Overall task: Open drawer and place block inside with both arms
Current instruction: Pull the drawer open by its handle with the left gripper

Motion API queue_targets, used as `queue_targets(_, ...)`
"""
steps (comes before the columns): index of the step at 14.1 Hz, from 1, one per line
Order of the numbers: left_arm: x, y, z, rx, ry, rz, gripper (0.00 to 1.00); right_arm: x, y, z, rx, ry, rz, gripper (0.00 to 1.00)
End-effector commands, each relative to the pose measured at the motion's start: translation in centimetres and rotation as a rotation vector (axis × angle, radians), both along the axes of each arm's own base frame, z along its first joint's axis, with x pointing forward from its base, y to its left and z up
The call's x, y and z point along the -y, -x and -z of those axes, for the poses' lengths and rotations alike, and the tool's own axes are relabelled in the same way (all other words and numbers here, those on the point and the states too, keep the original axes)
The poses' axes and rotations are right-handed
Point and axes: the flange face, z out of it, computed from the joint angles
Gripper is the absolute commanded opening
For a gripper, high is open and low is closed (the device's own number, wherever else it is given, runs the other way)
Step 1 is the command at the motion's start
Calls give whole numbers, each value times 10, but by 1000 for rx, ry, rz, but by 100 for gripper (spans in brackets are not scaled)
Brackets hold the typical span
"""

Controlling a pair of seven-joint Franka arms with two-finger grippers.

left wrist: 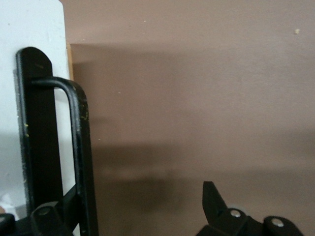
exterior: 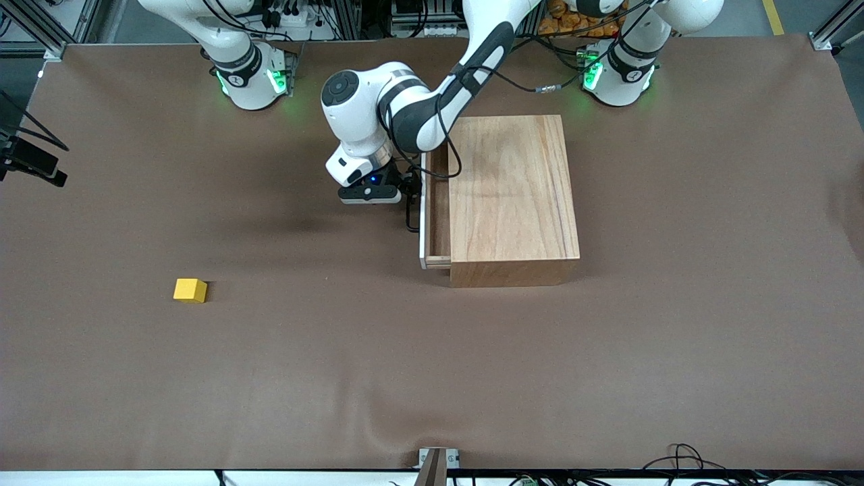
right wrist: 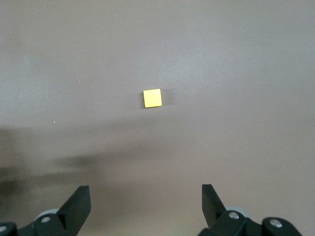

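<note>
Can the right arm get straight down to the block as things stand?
Probably yes: the block lies alone on the bare table, and the right gripper is above it with fingers open; nothing lies between.

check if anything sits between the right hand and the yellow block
Nothing visible does. In its wrist view the open right hand looks down on the block with only bare table between them.
</note>
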Motion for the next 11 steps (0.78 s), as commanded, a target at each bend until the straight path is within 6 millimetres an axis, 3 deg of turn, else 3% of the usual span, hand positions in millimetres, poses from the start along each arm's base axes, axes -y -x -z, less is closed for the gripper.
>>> queue_targets(1, 19, 11, -3, 19, 57, 25, 100, 3, 0, -1, -2, -7, 8, 100)
queue_targets(6, 26, 14, -9, 30, 91, 34, 100, 5, 1, -1, -2, -7, 11, 100)
queue_targets(11, 32, 11, 1, 54, 138, 46, 100, 6, 0, 0, -4, -7, 12, 100)
